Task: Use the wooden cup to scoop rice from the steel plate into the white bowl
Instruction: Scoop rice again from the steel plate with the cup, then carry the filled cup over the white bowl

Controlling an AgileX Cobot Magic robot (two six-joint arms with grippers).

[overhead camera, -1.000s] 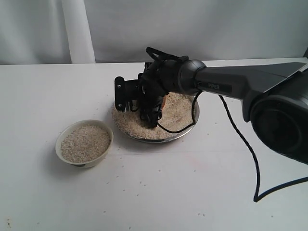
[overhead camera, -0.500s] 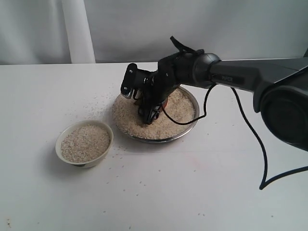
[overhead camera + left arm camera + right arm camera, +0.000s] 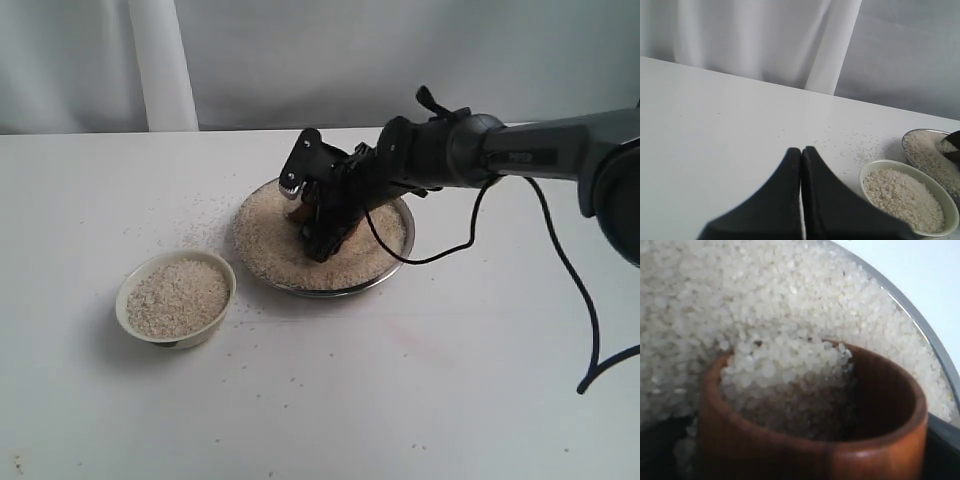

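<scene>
"Right wrist view, item one?"
"Wooden cup [image 3: 840, 450]: reddish-brown, smooth rounded wall, thick rim, dark inside. It lies tipped with its mouth pushed into the rice [image 3: 740, 315], and grains are spilling in and part-filling it."
"Location?"
"In the steel plate [image 3: 925, 335], on the rice heap. In the exterior view only a brown sliver of the cup [image 3: 299, 213] shows between black fingers."
"Holder?"
"Right gripper [image 3: 306, 218], clamped on the cup, with one finger on each side of it."
"Rice, condition?"
"Small off-white grains. They cover the plate [image 3: 330, 290] nearly to its shiny rim, and some loose grains lie scattered on the white table [image 3: 400, 400]."
"Next vessel?"
"White bowl [image 3: 122, 300]: cream, thick-rimmed, holding a level layer of rice. It stands near the plate but apart from it, on the left arm's side."
"Other arm?"
"Left gripper [image 3: 801, 155]: dark fingertips pressed together with nothing between them, over bare table. The bowl [image 3: 875, 166] is close by in the left wrist view."
</scene>
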